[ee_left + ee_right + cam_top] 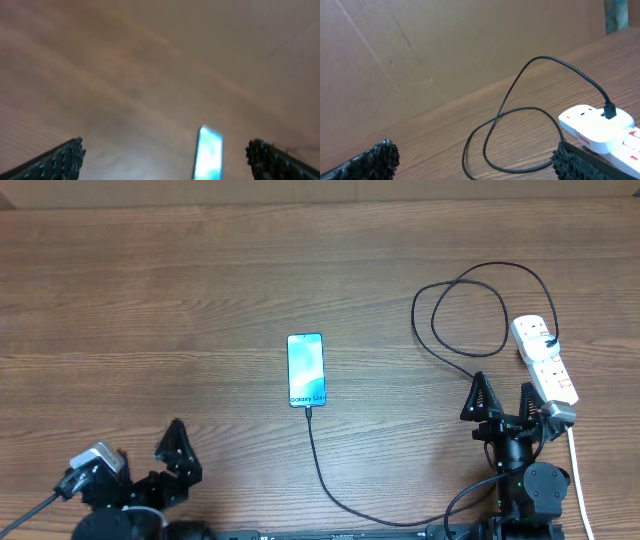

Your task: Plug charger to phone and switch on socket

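- Overhead, nearest the table's (150, 300) front edge: my left claw (178, 455) sits low at the left with its fingers spread wide and nothing between them. My right claw (502, 392) sits at the right, just as wide apart and just as empty.
- From the left claw, the phone (306, 370) lies well apart at about 2 o'clock, flat on the wood, screen lit, long axis running toward me. In the left wrist view it shows ahead, a little right of centre between my fingers.
- The charger (330, 480) runs as a thin black line from the front edge up to the phone's near end and meets it there. I judge the tip is at the port, perhaps already in. Whether it is fully seated is too small to tell.
- From the right claw, the socket (547, 365) lies just beside me at about 2 o'clock. The phone is well off at 9 to 10 o'clock.
- Farther out, the charger loops at 12 o'clock and drops into the socket's far end, where its plug stands in an outlet.
- So I take drawing the left arm back to rest as the step in hand. The next move calls for bringing the left arm back to rest while the right stays still. Whether the socket is on, I cannot tell.
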Robot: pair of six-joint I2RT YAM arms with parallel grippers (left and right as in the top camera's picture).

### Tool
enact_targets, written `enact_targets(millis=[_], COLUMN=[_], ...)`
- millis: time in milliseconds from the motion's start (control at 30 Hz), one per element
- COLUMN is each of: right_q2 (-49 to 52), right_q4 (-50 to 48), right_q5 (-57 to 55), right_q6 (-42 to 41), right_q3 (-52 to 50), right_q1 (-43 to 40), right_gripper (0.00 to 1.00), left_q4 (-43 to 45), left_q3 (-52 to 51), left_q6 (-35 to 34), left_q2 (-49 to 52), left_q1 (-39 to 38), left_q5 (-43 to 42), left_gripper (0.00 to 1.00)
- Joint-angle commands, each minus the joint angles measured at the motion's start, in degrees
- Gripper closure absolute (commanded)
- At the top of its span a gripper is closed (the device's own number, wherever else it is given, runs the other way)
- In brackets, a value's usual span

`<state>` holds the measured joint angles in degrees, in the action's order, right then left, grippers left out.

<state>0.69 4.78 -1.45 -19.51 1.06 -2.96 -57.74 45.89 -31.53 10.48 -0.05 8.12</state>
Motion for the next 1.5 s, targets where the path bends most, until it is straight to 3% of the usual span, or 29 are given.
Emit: enact_targets(millis=[0,267,533,867,1467], right_q2=[-0.52,-0.52,-0.52,-0.52,-0.52], right_q4=[-0.2,-0.2,-0.2,-0.2,-0.2], right_q5=[0.22,0.22,0.22,0.22,0.22], right_q6=[-0.22,-0.22,-0.22,-0.22,-0.22], right_q3=[-0.61,-0.61,-0.61,-0.61,-0.61], right_q1=[0.07,0.07,0.07,0.07,0.07], right_gripper=[0.0,0.0,0.0,0.0,0.0], left_q4=[11.32,39.23,57.09,53.07,53.27], left_q3=[-10.73,-33.22,-45.55,-45.59,-45.62], left_q6=[3.32,5.81,11.85,25.29,25.77], left_q2=[-5.57,-10.32,-10.32,-10.34,-10.29], left_q1=[1.95,3.04,1.9,1.46,1.53], left_q5=[-5.97,-10.71,-9.66,-9.18,-9.05], left_gripper=[0.0,0.0,0.01,0.0,0.0])
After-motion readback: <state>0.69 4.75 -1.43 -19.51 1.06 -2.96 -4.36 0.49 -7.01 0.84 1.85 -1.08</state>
